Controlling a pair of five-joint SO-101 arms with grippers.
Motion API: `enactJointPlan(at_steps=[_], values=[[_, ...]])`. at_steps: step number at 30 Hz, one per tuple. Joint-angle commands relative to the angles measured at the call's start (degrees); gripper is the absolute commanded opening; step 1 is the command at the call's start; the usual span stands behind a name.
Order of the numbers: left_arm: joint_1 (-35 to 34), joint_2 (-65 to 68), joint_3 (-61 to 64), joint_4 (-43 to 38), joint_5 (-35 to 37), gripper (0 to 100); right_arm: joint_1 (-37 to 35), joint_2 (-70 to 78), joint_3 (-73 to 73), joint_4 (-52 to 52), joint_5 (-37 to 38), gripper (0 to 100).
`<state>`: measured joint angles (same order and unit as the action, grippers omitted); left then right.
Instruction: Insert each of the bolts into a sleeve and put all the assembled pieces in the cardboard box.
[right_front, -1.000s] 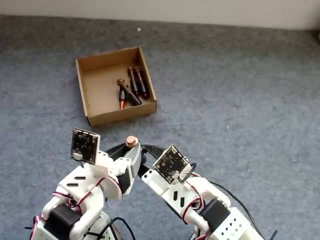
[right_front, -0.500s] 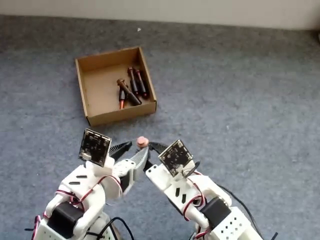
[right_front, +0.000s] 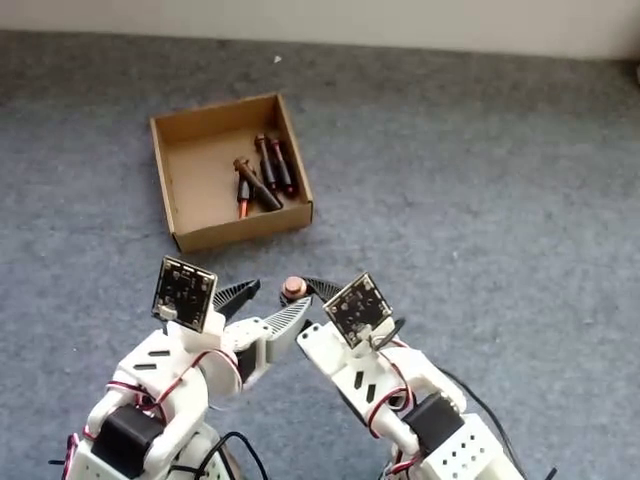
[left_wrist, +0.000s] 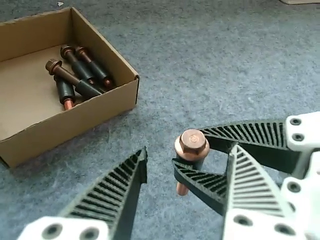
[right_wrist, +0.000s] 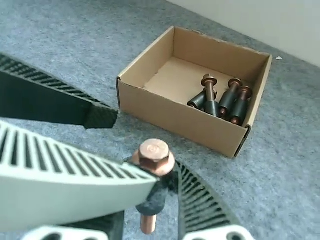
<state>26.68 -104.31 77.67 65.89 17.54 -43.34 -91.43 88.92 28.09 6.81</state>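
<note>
A copper bolt in a black sleeve (right_front: 293, 290) (left_wrist: 191, 147) (right_wrist: 155, 159) stands upright above the carpet, with my right gripper (right_front: 302, 294) (right_wrist: 161, 187) shut on the sleeve. My left gripper (right_front: 281, 296) (left_wrist: 190, 151) is open, one finger on each side of the bolt and clear of it. The cardboard box (right_front: 165, 180) (left_wrist: 75, 125) (right_wrist: 175, 115) lies a short way beyond both grippers. In it lie several assembled bolt-and-sleeve pieces (right_front: 262, 172) (left_wrist: 77, 75) (right_wrist: 220, 100), bunched against one wall.
Grey carpet (right_front: 480, 200) covers the whole surface, with wide free room to the right of the box. A pale wall (right_front: 400, 20) borders the far edge. Both arms come in well apart at the near edge.
My left gripper has opened and let go of the bolt. The bolt has shifted right and slightly forward, now held by the right gripper alone.
</note>
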Motion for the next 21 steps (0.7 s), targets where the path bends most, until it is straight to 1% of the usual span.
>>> enactJointPlan(at_steps=[1, 4, 7, 9, 13, 16, 20, 21], values=[[-5.5, -0.2, -4.3, 1.1, -0.4, 27, 2.1, -2.0, -1.7, -0.8, -0.7, 0.5], [-10.9, -0.2, -5.8, 1.0, -0.4, 27, 2.6, -2.0, -1.6, -0.8, -0.7, 0.5], [-15.2, -0.2, -5.4, 1.1, -0.4, 27, 4.8, -2.0, -1.6, -0.8, -0.7, 0.5], [-17.5, -0.2, -3.6, 0.8, -0.4, 27, 6.3, -1.6, -1.6, -0.8, -0.7, 0.5], [-20.8, -0.2, 1.8, 0.7, -0.5, 26, 7.0, -1.5, -1.6, -0.8, -0.7, 0.5], [-23.2, -0.2, 5.9, 0.3, -0.9, 17, 7.0, -1.5, -1.6, -0.8, -0.7, 0.5], [-26.1, -0.2, 11.9, -4.4, -0.9, 0, 7.0, -1.5, -2.2, -0.7, -0.8, 0.5], [-26.4, -0.2, 13.5, -5.9, -0.9, 1, 7.0, -1.5, -2.2, -0.7, -0.8, 0.5]])
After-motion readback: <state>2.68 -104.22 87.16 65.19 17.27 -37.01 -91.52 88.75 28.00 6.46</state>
